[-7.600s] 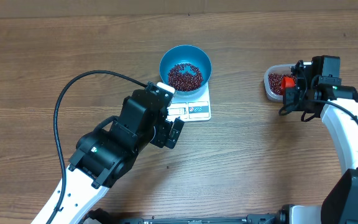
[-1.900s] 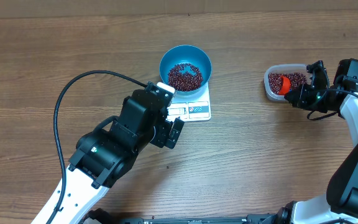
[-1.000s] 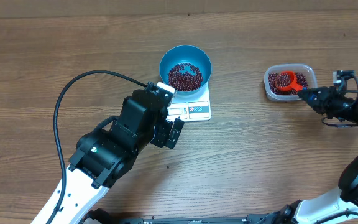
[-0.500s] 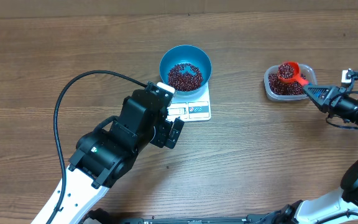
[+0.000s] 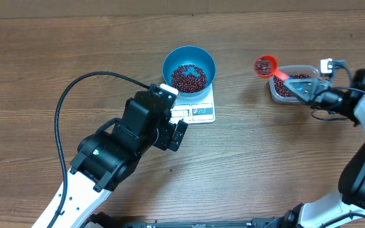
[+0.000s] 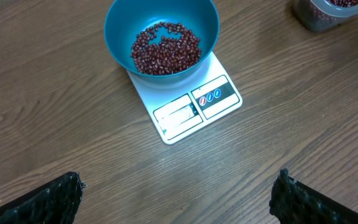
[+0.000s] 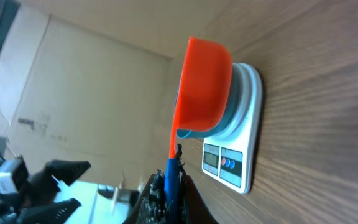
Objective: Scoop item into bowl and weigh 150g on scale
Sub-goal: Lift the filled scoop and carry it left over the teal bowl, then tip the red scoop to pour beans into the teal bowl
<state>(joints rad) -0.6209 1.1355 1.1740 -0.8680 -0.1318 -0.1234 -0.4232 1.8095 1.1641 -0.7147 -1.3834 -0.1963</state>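
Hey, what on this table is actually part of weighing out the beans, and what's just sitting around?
Part of the job:
beans
blue bowl
white scale
clear tub
orange scoop, held in the right claw

Just sitting around:
black cable
cardboard wall
left claw, open and holding nothing

Lighting is bright and even from above, with soft shadows under the left arm (image 5: 113,158) and scale (image 6: 197,107); the right wrist view blurs at its right edge.
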